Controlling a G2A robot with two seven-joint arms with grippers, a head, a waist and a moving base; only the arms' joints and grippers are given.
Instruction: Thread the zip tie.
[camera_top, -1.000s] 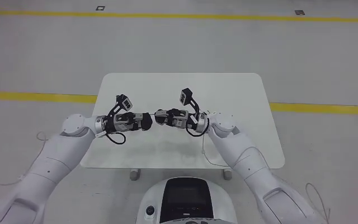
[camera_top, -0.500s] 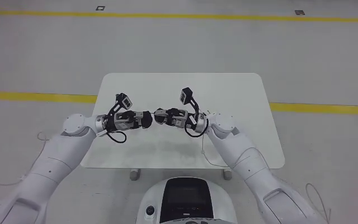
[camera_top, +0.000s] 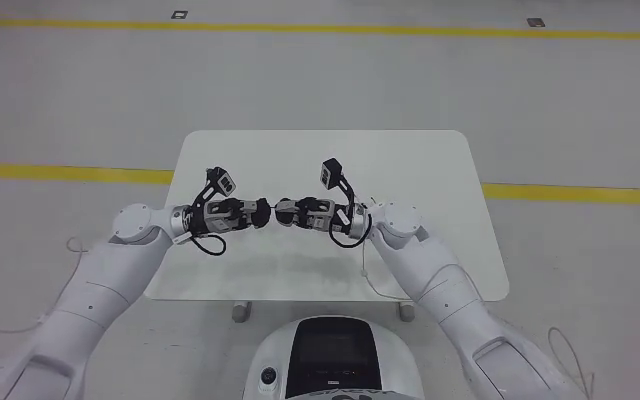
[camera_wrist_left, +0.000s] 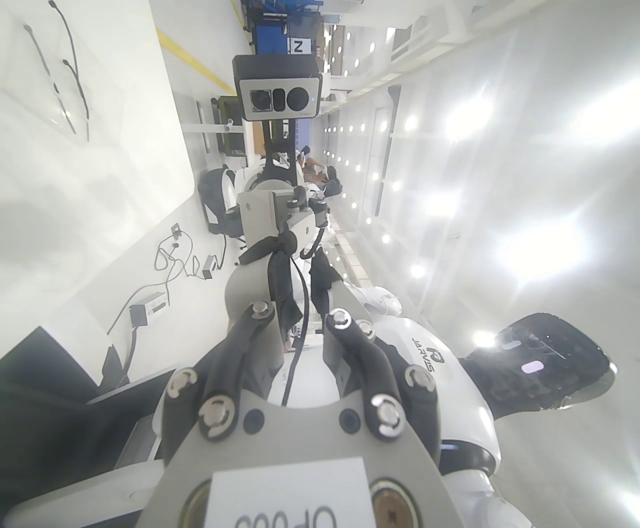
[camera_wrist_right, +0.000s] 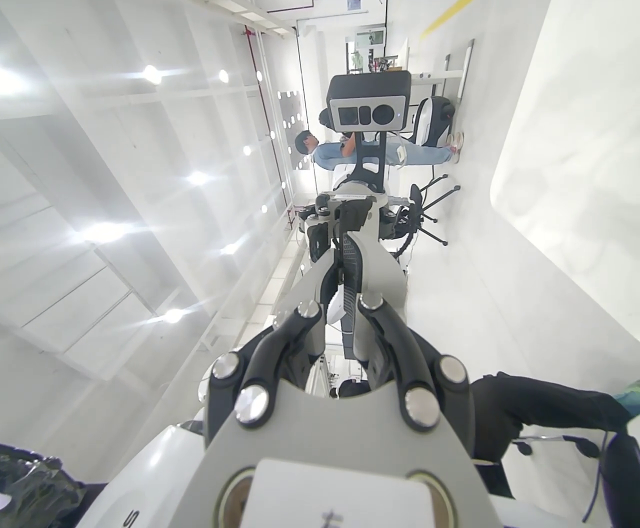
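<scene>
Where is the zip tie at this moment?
In the top view, the zip tie bridges the small gap between the left hand and the right hand, above the middle of the white table.

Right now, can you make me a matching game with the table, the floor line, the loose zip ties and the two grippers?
1 table
2 floor line
3 loose zip ties
4 left gripper and right gripper

A black, lying on the table
B facing each other over the table
C yellow
D white

Pairs: 1-D, 2-C, 3-A, 4-B
</scene>
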